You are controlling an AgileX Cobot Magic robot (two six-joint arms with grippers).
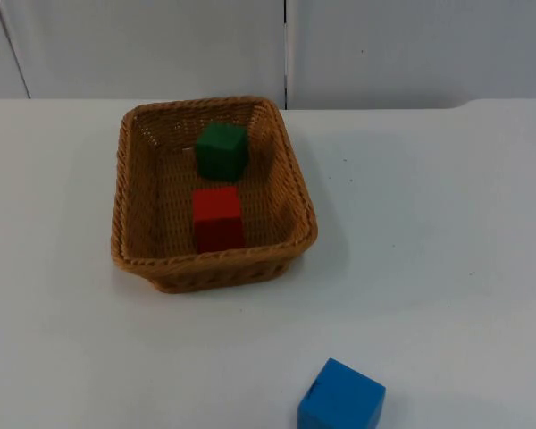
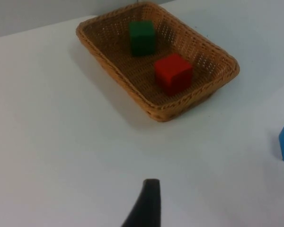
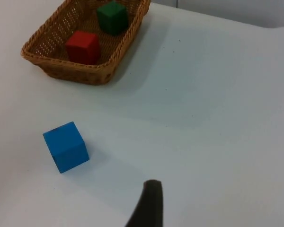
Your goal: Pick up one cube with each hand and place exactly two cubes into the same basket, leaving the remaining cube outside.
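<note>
Risk: the job looks done; judged from the layout, trouble would come only if an arm swept low and nudged the wicker basket [image 1: 125, 223], or pushed the blue cube [image 1: 341, 398] toward it.
Risk, second: a third cube going in would break the count of two.
Green cube [image 1: 221, 150]: inside the basket, at the end nearer the partition wall [image 1: 161, 45], flat on its base.
Red cube [image 1: 217, 217]: inside the basket, just beside the green one, not clearly touching it.
Blue cube: out on the white desk [image 1: 447, 232], well apart from the basket, turned slightly askew.
Basket: rectangular, tan weave, upright.
Left tool [image 2: 146, 203]: waits above bare desk; one dark fingertip seen, spread cannot tell.
Right tool [image 3: 146, 203]: hangs near the blue cube, carrying nothing visible; spread cannot tell.
</note>
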